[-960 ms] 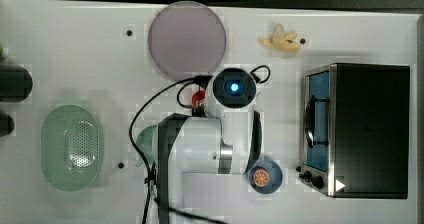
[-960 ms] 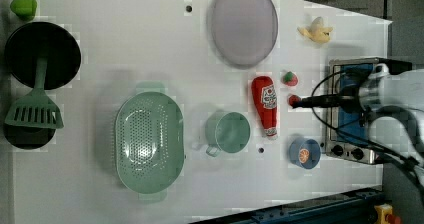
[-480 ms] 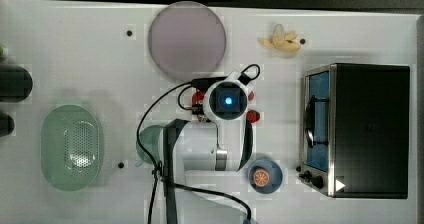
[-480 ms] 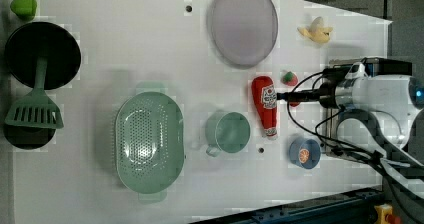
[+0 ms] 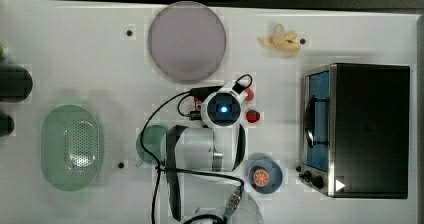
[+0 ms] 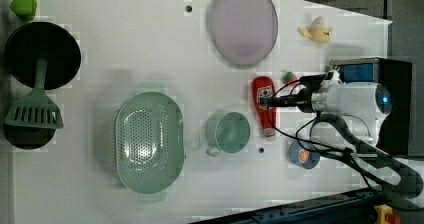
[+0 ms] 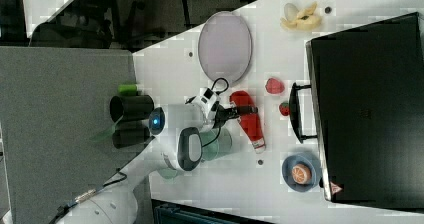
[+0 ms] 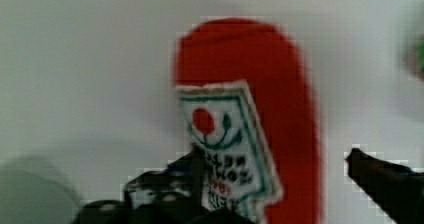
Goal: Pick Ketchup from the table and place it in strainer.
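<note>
Ketchup [image 6: 264,105] lying flat on the white worktop [image 6: 125,44], between the green cup [image 6: 228,132] and the toaster oven [image 5: 367,129], well apart from the strainer [image 6: 149,142] further toward the left view's left. Gripper [image 8: 280,184] low over the bottle's labelled middle, fingers [image 8: 165,186] spread wide to either side of the body: one dark fingertip overlapping the label's edge in the wrist view, the other standing off beyond the red flank with bare worktop between. Nothing gripped; whether the near fingertip touches the label cannot be told. Seen in the right view reaching across the bottle's upper half from the cup's side. Long red squeeze bottle, broad rounded base, narrowing to a red cap that points toward the left view's bottom; white label edged in green, with a red dot and green stalks (tomato-like) above small dark print. Two small red strawberries [image 7: 274,86] just beside it on the oven's side. Strainer pale green, oval, perforated floor, lying open
</note>
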Controlling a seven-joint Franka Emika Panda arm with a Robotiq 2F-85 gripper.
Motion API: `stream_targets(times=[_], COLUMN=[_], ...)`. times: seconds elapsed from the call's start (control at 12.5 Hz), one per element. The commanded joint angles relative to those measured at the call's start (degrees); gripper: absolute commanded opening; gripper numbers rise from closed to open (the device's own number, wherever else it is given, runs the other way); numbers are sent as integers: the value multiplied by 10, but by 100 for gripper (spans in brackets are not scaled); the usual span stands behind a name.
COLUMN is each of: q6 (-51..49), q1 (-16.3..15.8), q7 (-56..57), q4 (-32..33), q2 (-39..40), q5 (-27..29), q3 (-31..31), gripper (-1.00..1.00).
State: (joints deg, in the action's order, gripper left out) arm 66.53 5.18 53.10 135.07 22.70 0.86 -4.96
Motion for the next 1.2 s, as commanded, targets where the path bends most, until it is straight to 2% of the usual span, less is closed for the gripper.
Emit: stream_targets(times=[0.08, 0.16, 0.24, 0.56, 0.96, 1.2], q6=[17, 18, 18, -54, -321, -389], q1=[-3, -3, -3, -3, -9, -18], q7=[22, 22, 21, 13, -35, -96], q4=[10, 9, 8, 7, -53, -98], q2=[-3, -8, -18, -115, -260, -288], q5=[-3, -3, -3, -2, -1, 0], q3=[-4, -5, -6, -6, -39, -82], gripper=[43, 21, 16, 16, 16, 16])
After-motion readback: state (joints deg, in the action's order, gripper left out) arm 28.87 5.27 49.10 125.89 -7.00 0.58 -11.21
